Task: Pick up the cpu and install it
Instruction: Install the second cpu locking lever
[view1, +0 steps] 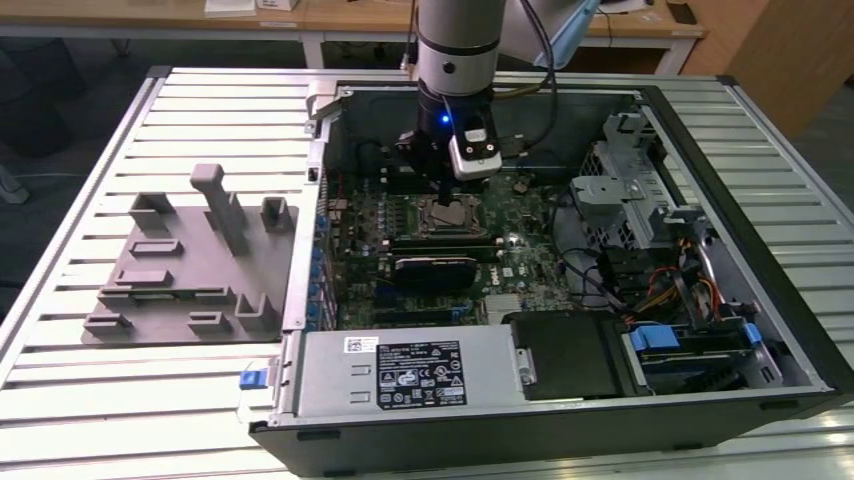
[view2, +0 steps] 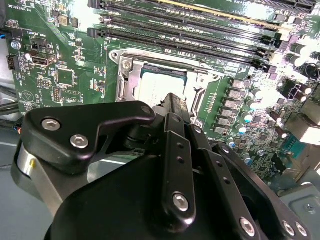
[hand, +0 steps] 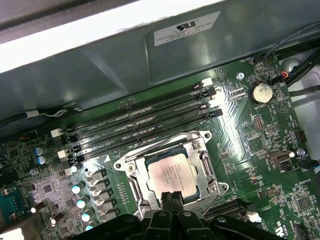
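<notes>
The cpu (hand: 172, 175), a silvery square chip, lies flat inside the open metal socket frame (hand: 131, 186) on the green motherboard (hand: 255, 145). In the second wrist view the cpu (view2: 159, 86) shows partly behind my black fingers (view2: 172, 107). My gripper (hand: 170, 196) hangs just over the cpu's near edge with its two fingertips pressed together and nothing between them. In the exterior view the gripper (view1: 446, 200) stands upright inside the open computer case, right above the socket frame (view1: 447, 217).
Black memory slots (hand: 140, 120) run beside the socket, and a coin battery (hand: 261, 91) sits past them. A grey power supply box (view1: 400, 375) fills the case's near corner; a drive cage (view1: 627, 190) and cables stand at the exterior view's right. A grey fixture (view1: 174, 270) lies outside the case.
</notes>
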